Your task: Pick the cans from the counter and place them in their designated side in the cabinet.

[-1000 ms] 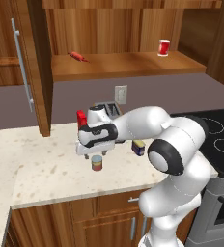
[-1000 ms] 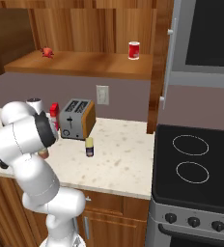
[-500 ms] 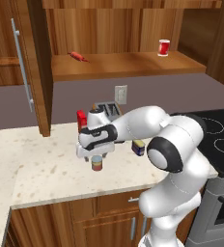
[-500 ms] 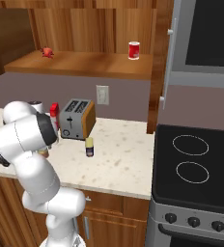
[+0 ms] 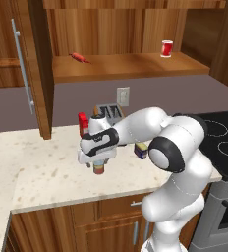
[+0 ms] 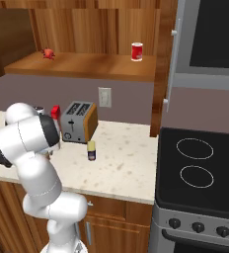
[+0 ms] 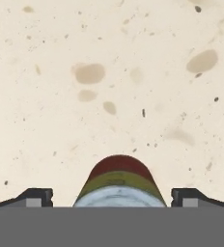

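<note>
Red-labelled can: round, pale top, upright on the speckled beige counter, between the fingertips | gripper: jaws spread wide around it, not clamped | blue-purple can: squat, yellow top, before toaster | cabinet: wooden shelf holds red cup

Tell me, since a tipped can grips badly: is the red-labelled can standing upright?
Upright: the can stands on the counter, top towards the gripper, between its open fingertips.
</note>
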